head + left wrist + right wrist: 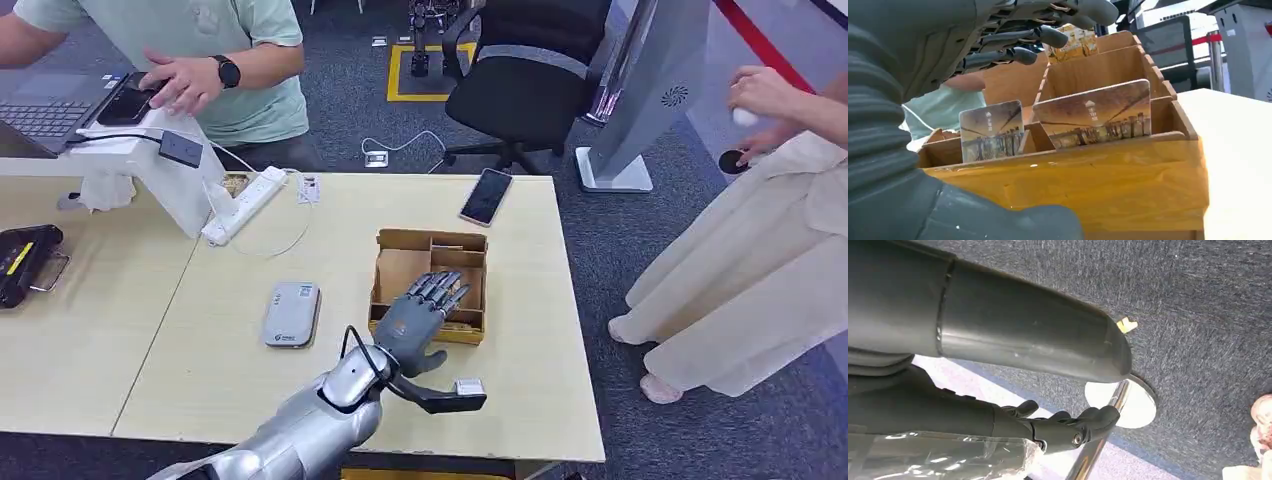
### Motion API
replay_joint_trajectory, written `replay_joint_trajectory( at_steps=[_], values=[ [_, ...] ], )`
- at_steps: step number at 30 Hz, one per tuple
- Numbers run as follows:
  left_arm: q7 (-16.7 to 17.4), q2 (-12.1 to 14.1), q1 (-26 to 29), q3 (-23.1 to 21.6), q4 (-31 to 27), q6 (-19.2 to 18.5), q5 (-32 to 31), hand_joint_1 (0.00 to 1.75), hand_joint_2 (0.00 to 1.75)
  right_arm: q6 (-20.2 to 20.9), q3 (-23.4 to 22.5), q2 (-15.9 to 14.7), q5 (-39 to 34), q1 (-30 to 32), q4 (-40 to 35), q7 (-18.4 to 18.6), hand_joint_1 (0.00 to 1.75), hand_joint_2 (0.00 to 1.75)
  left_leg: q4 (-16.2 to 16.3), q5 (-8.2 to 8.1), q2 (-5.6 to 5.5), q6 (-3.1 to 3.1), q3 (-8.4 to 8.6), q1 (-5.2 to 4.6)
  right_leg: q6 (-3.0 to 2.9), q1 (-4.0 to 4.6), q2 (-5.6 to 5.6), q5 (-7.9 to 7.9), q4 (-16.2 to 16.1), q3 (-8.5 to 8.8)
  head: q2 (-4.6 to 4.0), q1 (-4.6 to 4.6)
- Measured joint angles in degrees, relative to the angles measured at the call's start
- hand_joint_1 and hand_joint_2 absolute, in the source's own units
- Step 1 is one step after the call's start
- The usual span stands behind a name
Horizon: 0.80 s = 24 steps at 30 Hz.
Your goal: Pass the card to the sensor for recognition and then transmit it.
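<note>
The cards have small white writing near the top, but it is too blurry to read. The grey card reader point(291, 314) on the table point(120, 360) has a small mark on it that is too tiny to read too.

Two cards stand up in the near slots of the brown box point(430, 283). One card point(991, 130) is in one slot and the other card point(1096, 113) is in the slot beside it. Each card has a brown picture that looks like a row of tall shapes under slanting lines, with a small white sign above it. They lean a little against the slot walls. The box has yellow tape on its near wall and sits on the right part of the table.

The left hand point(421, 318) is over the box with its fingers point(1020, 55) stretched out and apart, above the cards. It holds nothing. The card reader lies to the left of the box, well apart from it.

The right hand point(1068, 427) hangs over the dark carpet. Its dark fingers are stretched out, and nothing is in them.

A phone point(486, 196) lies at the far edge of the table. A person in a green shirt point(215, 60) sits at the far left with a laptop point(45, 105). Another person point(770, 240) stands at the right.
</note>
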Motion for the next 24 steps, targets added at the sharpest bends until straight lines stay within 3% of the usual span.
replay_joint_trajectory(
  at_steps=[3, 4, 5, 24],
  values=[
    [-0.68, -0.18, 0.00, 0.00, 0.02, -1.25, 0.02, 0.02, 1.75, 0.00, 0.00, -0.04, -1.31, 0.34, -0.18, -0.66, 0.00, 0.00, 0.00, 0.00, -0.01, 0.00, -0.01, 0.00, 0.00, 0.00, -0.01, 0.00, 0.00, 0.00, 0.00, 0.02],
    [-0.76, -0.22, 0.00, -0.02, 0.02, -1.33, 0.04, 1.31, 1.75, 0.00, 0.00, -0.04, -1.42, 0.46, -0.20, -0.79, 0.00, 0.00, 0.00, 0.00, 0.00, 0.00, -0.01, 0.00, 0.00, 0.00, 0.00, 0.00, 0.00, 0.00, 0.00, 0.00],
    [-0.87, -0.22, -0.01, -0.02, 0.02, -1.37, 0.11, 1.75, 1.75, 0.00, 0.00, -0.07, -1.44, 0.58, -0.22, -0.92, 0.00, 0.00, 0.00, 0.00, 0.00, 0.00, 0.00, 0.00, 0.00, 0.00, 0.02, 0.00, 0.00, 0.00, 0.00, 0.02],
    [-2.77, -0.13, -0.12, -0.02, 0.02, -1.75, 1.44, 1.75, 1.75, 0.00, 0.00, -0.22, -1.46, 0.71, -0.28, -0.96, 0.00, 0.00, 0.00, 0.00, 0.00, 0.00, 0.00, 0.00, 0.00, 0.00, 0.01, 0.00, 0.00, 0.01, 0.00, 0.02]
  ],
)
